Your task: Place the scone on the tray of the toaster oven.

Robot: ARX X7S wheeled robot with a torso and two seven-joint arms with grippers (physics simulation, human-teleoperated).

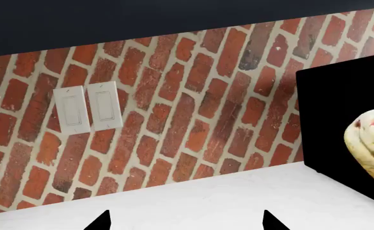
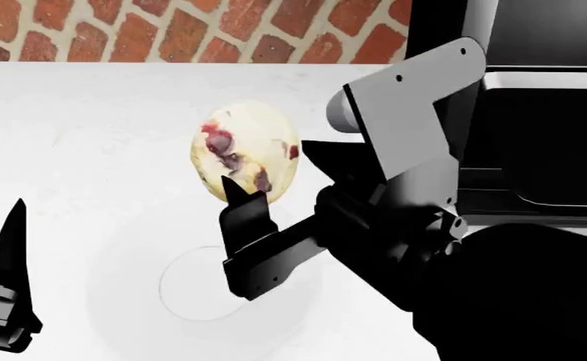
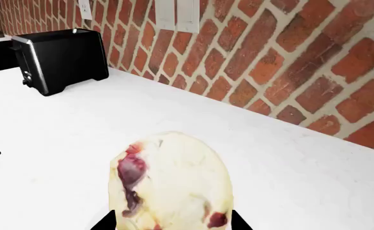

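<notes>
The scone is pale yellow with red berry bits, and my right gripper is shut on it. It hangs in the air above the white plate. In the right wrist view the scone fills the gap between the fingertips of the right gripper. The toaster oven stands to the right. Its dark tray with a thin silvery rim sticks out in front, partly hidden by my right arm. My left gripper is open and empty, low at the left. Its view catches the scone against the toaster oven.
A red brick wall with white light switches runs behind the white counter. A black toaster stands far along the counter by the wall. The plate lies right under the held scone.
</notes>
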